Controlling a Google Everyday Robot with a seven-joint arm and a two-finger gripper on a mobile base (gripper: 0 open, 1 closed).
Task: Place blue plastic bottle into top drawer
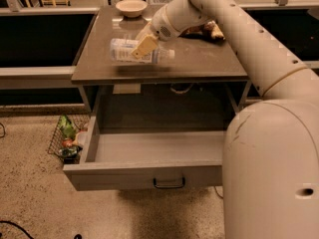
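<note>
I see my two-finger gripper clasping the clear blue-labelled plastic bottle over the brown tabletop, wide grey top drawer open

Gripper is clamping across the blue plastic bottle, one tan finger lying over its middle. Wrist is angling down-left just behind the gripper. White arm is running back from it to the bulky base at near right.
</note>
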